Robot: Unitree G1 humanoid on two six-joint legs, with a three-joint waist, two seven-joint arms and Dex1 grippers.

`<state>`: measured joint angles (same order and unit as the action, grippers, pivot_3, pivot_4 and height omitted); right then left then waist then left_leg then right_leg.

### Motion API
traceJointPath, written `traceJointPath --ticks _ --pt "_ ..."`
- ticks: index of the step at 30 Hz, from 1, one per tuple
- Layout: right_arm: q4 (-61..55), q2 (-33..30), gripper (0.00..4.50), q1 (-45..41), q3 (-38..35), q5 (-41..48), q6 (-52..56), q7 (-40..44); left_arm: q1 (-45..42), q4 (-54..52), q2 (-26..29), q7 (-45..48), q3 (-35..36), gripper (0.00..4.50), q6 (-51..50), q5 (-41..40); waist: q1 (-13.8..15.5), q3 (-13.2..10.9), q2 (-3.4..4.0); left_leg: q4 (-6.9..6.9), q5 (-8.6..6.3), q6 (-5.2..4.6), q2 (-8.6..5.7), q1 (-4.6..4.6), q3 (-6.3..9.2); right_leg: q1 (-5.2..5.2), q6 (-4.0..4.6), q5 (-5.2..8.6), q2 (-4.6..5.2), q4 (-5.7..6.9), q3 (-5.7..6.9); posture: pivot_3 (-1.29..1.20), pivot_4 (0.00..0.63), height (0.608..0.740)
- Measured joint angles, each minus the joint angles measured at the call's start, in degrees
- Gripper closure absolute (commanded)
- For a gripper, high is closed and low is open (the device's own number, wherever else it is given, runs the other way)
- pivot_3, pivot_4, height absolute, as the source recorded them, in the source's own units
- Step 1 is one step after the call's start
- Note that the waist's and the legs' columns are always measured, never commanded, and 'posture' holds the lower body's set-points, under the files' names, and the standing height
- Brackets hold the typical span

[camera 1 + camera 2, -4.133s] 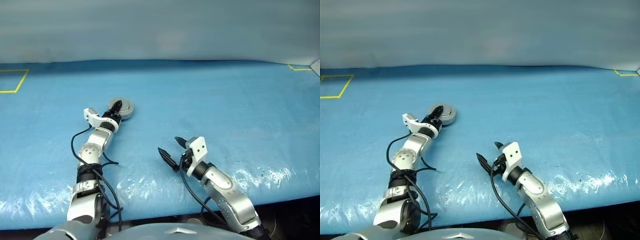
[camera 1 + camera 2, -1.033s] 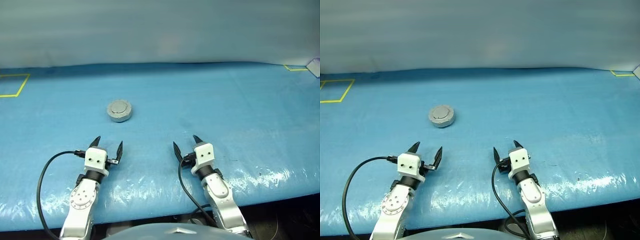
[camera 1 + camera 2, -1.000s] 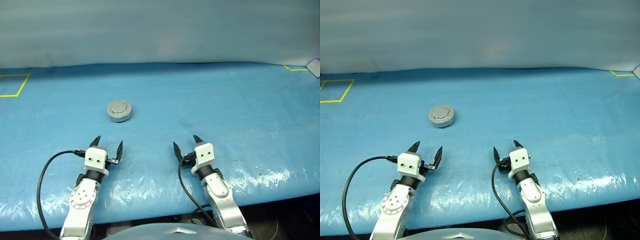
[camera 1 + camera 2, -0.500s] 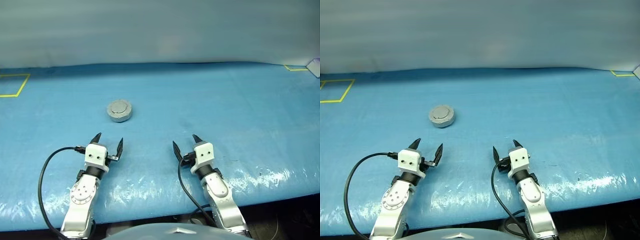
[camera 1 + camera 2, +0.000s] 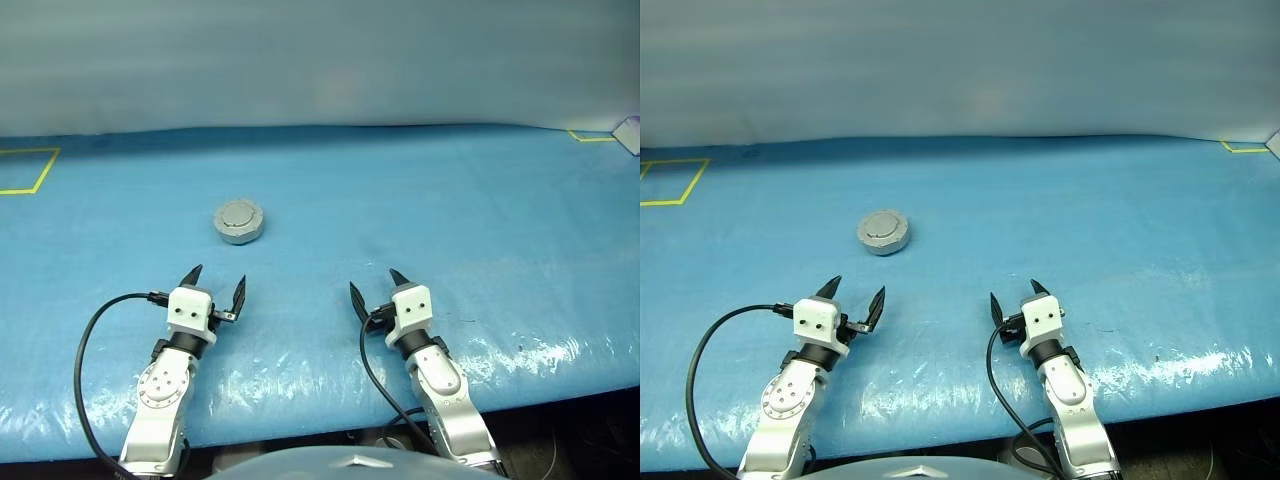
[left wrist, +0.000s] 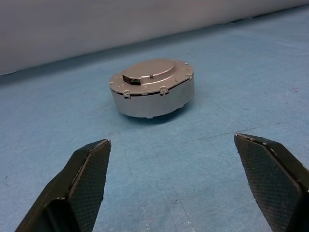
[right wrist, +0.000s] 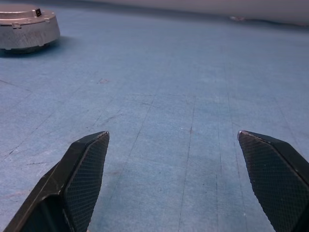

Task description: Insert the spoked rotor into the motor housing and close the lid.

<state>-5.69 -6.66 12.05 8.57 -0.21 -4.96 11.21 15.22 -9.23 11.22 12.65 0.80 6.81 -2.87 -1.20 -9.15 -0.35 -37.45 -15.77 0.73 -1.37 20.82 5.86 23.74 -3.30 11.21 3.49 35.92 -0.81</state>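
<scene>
A round grey motor housing (image 5: pixel 239 221) stands on the blue table (image 5: pixel 450 210), with the scalloped lid (image 6: pixel 152 72) seated flat on top of it. The spoked rotor is hidden. My left gripper (image 5: pixel 218 278) is open and empty near the front edge. It points at the housing (image 6: pixel 154 99) from a short way back and does not touch it. My right gripper (image 5: pixel 374 281) is also open and empty. It sits beside the left one and faces bare table, with the housing (image 7: pixel 26 29) off to its far side.
Yellow tape corners mark the table at the far left (image 5: pixel 25 170) and far right (image 5: pixel 590 136). A pale wall runs behind the table. A black cable (image 5: pixel 90 340) loops out from my left arm near the front edge.
Four seconds ago my left gripper was at the lidded housing. It has since drawn back to the front edge, open, and the right gripper has straightened. Nothing has moved over the last second.
</scene>
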Motion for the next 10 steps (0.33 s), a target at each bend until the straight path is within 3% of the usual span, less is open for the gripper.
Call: traceJointPath --ticks 10 --pt "0.3 0.4 0.0 -2.3 0.4 -0.5 0.0 0.0 -0.5 0.0 -0.9 -0.1 -0.1 0.03 -0.2 -0.1 0.0 0.0 0.0 0.0 0.0 0.0 0.0 -0.02 0.01 -0.02 0.0 0.0 0.0 0.01 0.0 0.0 0.15 0.74"
